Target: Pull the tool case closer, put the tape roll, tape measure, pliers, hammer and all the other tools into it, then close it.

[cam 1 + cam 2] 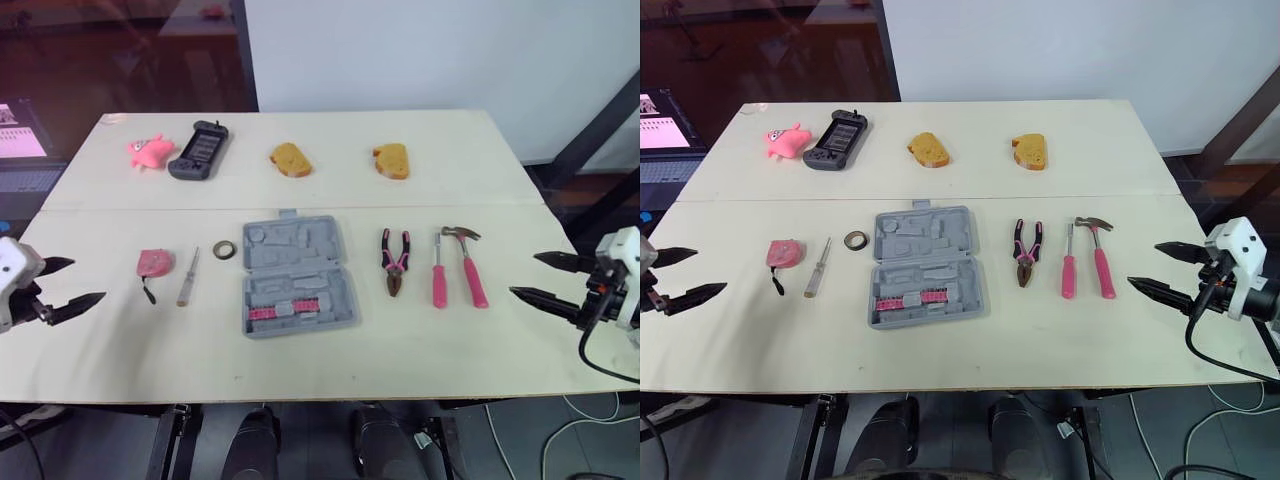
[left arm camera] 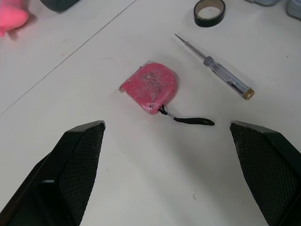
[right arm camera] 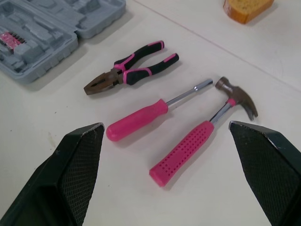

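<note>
On the pale wooden table (image 1: 330,350), near its middle, lies a grey plastic tool case (image 1: 296,275). It is open and lies flat, with its lid half toward the far edge. The half toward the near edge has a row of small pink bits (image 1: 283,311) in it.

Toward the left edge from the case I see three things. A small dark ring of a tape roll (image 1: 224,249) lies just beside the case's far left corner. Next comes a thin screwdriver with a clear handle (image 1: 187,278). After that is a pink tape measure (image 1: 153,263) with a black strap. They do not touch each other.

Toward the right edge from the case lie three more tools, side by side. First come pliers with pink and black handles (image 1: 395,262), nose pointing to the near edge. Then there is a screwdriver with a pink handle (image 1: 438,272). Last is a hammer with a pink handle (image 1: 468,265), its metal head toward the far edge.

Along the far edge sit a pink soft toy (image 1: 150,151), a dark grey game controller (image 1: 199,150) and two slices of bread.

My left pincer (image 1: 88,280) is by the left edge. Its two black fingers are spread wide and hold nothing. The tape measure lies out in front of it, well apart.

My right pincer (image 1: 523,275) is by the right edge. Its fingers are spread wide too, with nothing in them. The hammer is the tool nearest to it, but they are apart.
</note>
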### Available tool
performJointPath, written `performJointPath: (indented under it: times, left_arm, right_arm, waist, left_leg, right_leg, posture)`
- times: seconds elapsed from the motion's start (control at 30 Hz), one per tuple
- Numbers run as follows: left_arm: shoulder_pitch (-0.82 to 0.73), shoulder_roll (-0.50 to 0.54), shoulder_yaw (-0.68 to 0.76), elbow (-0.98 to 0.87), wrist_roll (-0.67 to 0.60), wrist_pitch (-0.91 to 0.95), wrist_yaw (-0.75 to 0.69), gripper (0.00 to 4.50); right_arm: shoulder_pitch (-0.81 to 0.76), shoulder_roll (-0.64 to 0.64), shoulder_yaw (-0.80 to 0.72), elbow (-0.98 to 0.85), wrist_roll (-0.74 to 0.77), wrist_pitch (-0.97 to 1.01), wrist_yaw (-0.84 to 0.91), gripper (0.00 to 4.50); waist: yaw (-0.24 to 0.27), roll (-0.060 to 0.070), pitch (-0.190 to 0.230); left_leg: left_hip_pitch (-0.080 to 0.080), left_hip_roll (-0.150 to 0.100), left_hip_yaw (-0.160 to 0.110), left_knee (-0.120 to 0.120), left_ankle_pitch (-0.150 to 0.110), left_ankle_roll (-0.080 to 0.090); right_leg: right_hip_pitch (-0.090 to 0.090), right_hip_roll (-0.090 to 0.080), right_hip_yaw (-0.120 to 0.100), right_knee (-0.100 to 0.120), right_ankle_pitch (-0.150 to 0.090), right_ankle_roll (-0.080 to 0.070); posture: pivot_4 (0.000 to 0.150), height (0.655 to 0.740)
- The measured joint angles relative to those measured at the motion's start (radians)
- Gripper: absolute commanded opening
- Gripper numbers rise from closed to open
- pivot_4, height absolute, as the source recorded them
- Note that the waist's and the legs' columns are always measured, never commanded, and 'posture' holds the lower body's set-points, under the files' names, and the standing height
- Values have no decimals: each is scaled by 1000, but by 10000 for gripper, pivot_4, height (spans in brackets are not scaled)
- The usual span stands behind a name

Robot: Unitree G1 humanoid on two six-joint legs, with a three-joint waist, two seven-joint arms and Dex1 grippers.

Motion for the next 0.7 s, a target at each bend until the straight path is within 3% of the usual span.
performJointPath:
  times: [0.5, 0.7]
  left_arm:
    - [9, 3, 20, -76, -85, 158, -50, 44490]
    - [147, -92, 135, -249, -169, 257, 23, 44490]
  right_arm:
    - [-88, 0, 42, -39, 12, 63, 22, 45000]
    - [-199, 12, 143, -146, 28, 143, -4, 45000]
  waist:
    - [-3, 0, 0]
    - [-3, 0, 0]
  left_leg:
    - [0, 1, 0, 0, 0, 0]
    - [0, 1, 2, 1, 0, 0]
  right_leg:
    - [-1, 0, 1, 2, 0, 1]
    - [-1, 0, 2, 3, 1, 1]
  posture:
    - [1500, 7400]
    - [1500, 7400]
